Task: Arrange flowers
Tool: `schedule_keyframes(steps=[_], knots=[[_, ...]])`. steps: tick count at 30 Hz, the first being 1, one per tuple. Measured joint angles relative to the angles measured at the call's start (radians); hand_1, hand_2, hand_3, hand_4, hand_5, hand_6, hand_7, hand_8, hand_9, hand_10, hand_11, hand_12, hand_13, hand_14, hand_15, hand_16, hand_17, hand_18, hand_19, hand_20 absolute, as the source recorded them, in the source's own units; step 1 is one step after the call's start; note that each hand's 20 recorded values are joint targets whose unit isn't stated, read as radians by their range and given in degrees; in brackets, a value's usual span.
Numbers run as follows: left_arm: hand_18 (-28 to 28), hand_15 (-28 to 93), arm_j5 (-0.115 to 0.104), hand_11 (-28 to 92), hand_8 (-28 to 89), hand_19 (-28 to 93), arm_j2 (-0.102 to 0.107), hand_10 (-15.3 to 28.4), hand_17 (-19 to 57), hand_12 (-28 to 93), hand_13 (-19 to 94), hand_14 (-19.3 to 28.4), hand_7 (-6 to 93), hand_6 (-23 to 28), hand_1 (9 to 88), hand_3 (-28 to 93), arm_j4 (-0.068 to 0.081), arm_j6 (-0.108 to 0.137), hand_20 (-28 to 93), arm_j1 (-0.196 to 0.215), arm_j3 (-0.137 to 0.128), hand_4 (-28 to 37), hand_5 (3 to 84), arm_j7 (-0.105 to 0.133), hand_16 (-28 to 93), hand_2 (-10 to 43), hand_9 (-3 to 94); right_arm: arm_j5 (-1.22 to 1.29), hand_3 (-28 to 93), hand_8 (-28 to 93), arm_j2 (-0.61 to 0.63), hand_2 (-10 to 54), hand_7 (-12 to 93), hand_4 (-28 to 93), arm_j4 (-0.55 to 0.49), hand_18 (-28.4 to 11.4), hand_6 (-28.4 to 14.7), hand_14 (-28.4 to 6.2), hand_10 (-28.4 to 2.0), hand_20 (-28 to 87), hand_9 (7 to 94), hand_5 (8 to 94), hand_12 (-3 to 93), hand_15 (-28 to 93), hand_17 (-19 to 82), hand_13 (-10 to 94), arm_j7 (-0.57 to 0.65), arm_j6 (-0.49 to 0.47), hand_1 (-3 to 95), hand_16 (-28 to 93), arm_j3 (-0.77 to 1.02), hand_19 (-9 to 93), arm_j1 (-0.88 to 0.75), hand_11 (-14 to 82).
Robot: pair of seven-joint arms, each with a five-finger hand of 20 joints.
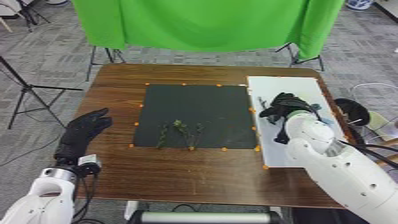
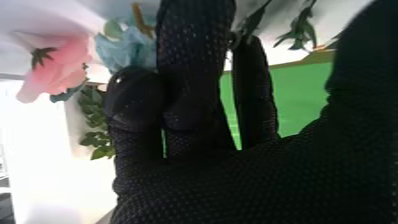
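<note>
Flowers (image 2: pixel 64 72) in pink and blue lie near the right hand (image 1: pixel 286 103), its fingers closing, over the white board (image 1: pixel 277 150) at frame right; pinching one lightly below its head should avoid crushing it before joining the sprigs (image 1: pixel 180 127) on the central dark mat (image 1: pixel 195 105).

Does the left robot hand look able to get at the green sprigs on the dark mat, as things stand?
Probably yes: the left robot hand is left of the mat, with only tabletop and mat between it and the sprigs, though reach is hard to judge.
</note>
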Motion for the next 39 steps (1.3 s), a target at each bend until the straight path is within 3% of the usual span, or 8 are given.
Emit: schedule_keyframes(steps=[4, 7, 10, 14, 18, 26, 34, 39], knots=[[12.4, 18, 0.000, 21, -7, 12, 0.000, 12.6, 6.7, 14, 37, 15.8, 15.6, 2.2, 27.1, 71, 0.000, 0.000, 19, -0.001, 0.001, -21.2, 48.0, 0.001, 1, -9.5, 48.0, -0.009, 66, -9, 0.001, -9.5, 21, -17, 0.009, -11.3, -0.2, -3.5, -13.0, 34, 79.9, 60.3, 19.0, 51, 65, 93, -0.003, 0.044, 42.0, 26, -0.003, 93, 0.002, 21.5], [12.4, 18, 0.000, 21, -7, 12, -0.001, 12.6, 6.7, 14, 37, 15.7, 15.7, 2.2, 27.2, 71, -0.001, 0.000, 19, -0.001, 0.002, -21.2, 48.0, 0.002, 1, -9.5, 48.0, -0.019, 64, -8, 0.005, -9.5, 22, -18, 0.016, -10.9, -0.3, -2.7, -11.2, 37, 83.7, 62.7, 26.3, 53, 66, 94, -0.010, 0.081, 48.6, 25, -0.021, 93, 0.002, 16.9], [12.3, 18, 0.000, 21, -7, 11, -0.001, 12.6, 6.7, 14, 37, 15.7, 15.7, 2.1, 27.2, 71, -0.001, 0.000, 19, -0.003, 0.002, -21.2, 48.1, 0.002, 1, -9.5, 48.0, -0.035, 56, 8, 0.008, -9.5, 24, -16, 0.015, -10.4, -1.0, -1.9, -9.2, 38, 89.7, 66.1, 34.6, 54, 67, 94, -0.020, 0.097, 57.3, 25, -0.041, 93, 0.003, 10.2], [12.3, 18, 0.000, 21, -7, 11, -0.001, 12.6, 6.6, 14, 37, 15.8, 15.6, 2.1, 27.3, 71, 0.000, 0.000, 19, -0.006, 0.003, -21.2, 48.1, 0.002, 1, -9.5, 48.0, -0.052, 56, 12, 0.011, -9.5, 27, -14, 0.012, -9.2, -1.3, -1.3, -8.0, 38, 93.4, 71.5, 35.8, 57, 69, 94, -0.035, 0.107, 63.1, 22, -0.062, 93, 0.012, 10.6], [12.3, 18, 0.000, 21, -7, 11, -0.001, 12.6, 6.6, 14, 37, 15.8, 15.6, 2.1, 27.5, 70, 0.000, -0.001, 19, -0.009, 0.004, -21.2, 48.1, 0.002, 1, -9.5, 48.0, -0.057, 58, 10, 0.011, -9.5, 31, -13, 0.011, -8.3, -1.9, -0.8, -8.3, 36, 93.7, 75.3, 33.3, 58, 70, 94, -0.048, 0.121, 65.2, 21, -0.081, 93, 0.017, 12.5], [12.3, 18, 0.000, 21, -7, 11, -0.002, 12.6, 6.5, 14, 37, 15.6, 15.7, 2.1, 27.5, 70, 0.000, 0.000, 19, -0.008, 0.002, -21.0, 48.0, 0.002, 1, -9.5, 48.1, -0.031, 61, 10, 0.013, -9.5, 36, -10, 0.002, -7.3, -2.4, 0.1, -10.9, 38, 93.7, 75.2, 37.7, 57, 70, 94, -0.072, 0.156, 63.7, 23, -0.091, 91, 0.016, 12.7], [12.3, 18, -0.001, 21, -7, 11, -0.002, 12.6, 6.5, 14, 37, 15.7, 15.7, 2.1, 27.5, 70, -0.001, 0.000, 19, -0.008, 0.002, -21.0, 48.0, 0.002, 1, -9.5, 48.1, -0.030, 63, 11, 0.037, -9.5, 38, -7, -0.051, -7.3, -2.2, 0.1, -11.3, 40, 93.7, 74.6, 39.8, 56, 70, 94, -0.119, 0.291, 62.6, 25, -0.103, 91, 0.022, 12.7], [12.3, 18, -0.001, 21, -7, 11, -0.002, 12.6, 6.5, 14, 37, 15.7, 15.8, 2.1, 27.6, 70, -0.001, 0.000, 19, -0.008, 0.002, -21.0, 48.0, 0.002, 1, -9.5, 48.1, -0.031, 63, 10, 0.046, -9.5, 39, -7, -0.094, -7.2, -2.2, 0.1, -11.3, 41, 93.7, 74.4, 39.9, 57, 70, 94, -0.142, 0.304, 62.3, 25, -0.100, 91, 0.041, 13.0]])
